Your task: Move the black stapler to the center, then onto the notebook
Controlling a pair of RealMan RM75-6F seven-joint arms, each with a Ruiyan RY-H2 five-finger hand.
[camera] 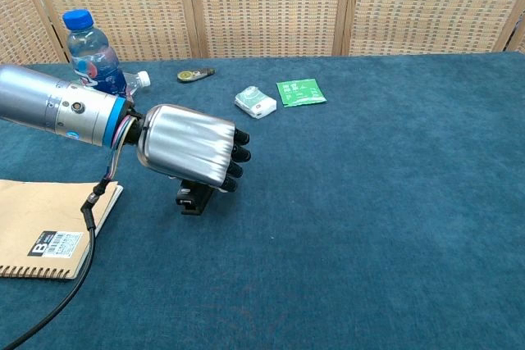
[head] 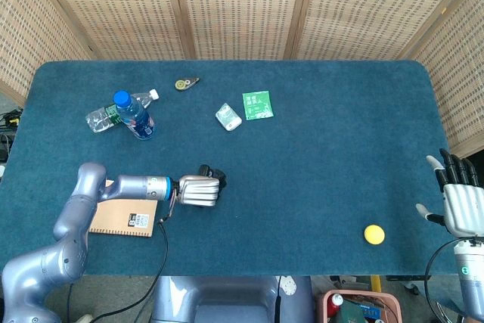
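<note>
The left hand [camera: 187, 151], palm down with fingers curled, grips the black stapler [camera: 194, 197] beside the notebook [camera: 45, 227].

High overhead head; low chest.
</note>
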